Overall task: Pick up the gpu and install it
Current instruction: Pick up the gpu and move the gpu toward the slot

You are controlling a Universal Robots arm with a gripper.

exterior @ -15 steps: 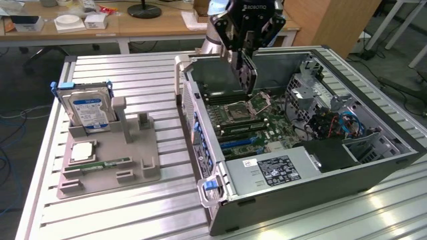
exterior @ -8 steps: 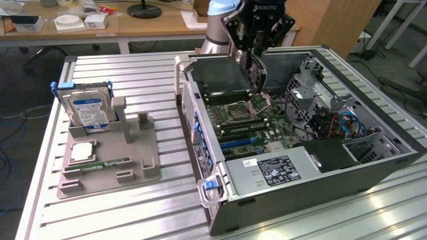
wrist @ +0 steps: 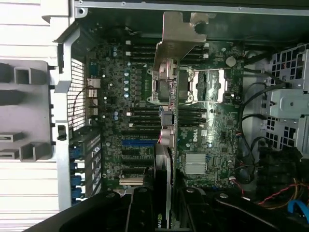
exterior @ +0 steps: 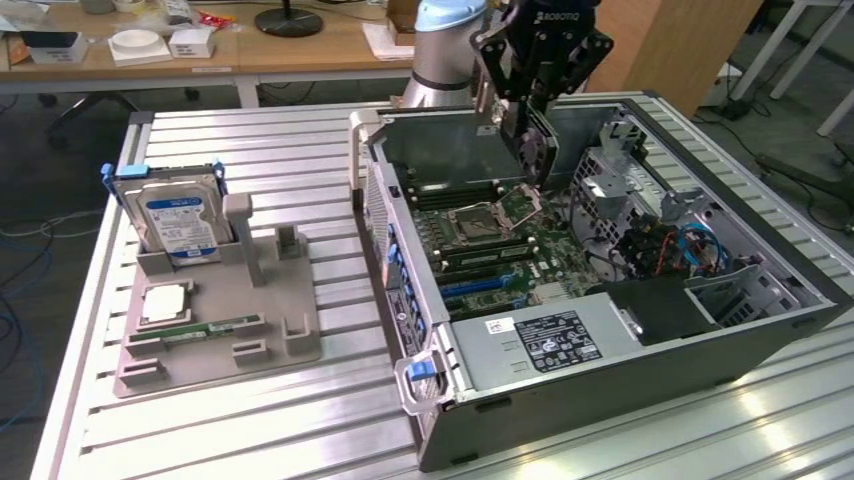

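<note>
Gripping gpu (exterior: 534, 150), claw (exterior: 523, 98) above open case (exterior: 641, 390) on slatted table (exterior: 240, 430)

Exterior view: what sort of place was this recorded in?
Probably a robotics lab or workshop: a robot arm at an open computer case on a slatted metal table, with a cluttered wooden desk behind.

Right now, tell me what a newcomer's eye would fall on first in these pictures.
The open computer case takes up the exterior view's right half, its motherboard bared. Above that board the gripper hangs shut on the gpu, the card held on edge. On the exterior view's left, a blue-labelled hard drive stands upright in a grey holder on the slatted table.
</note>
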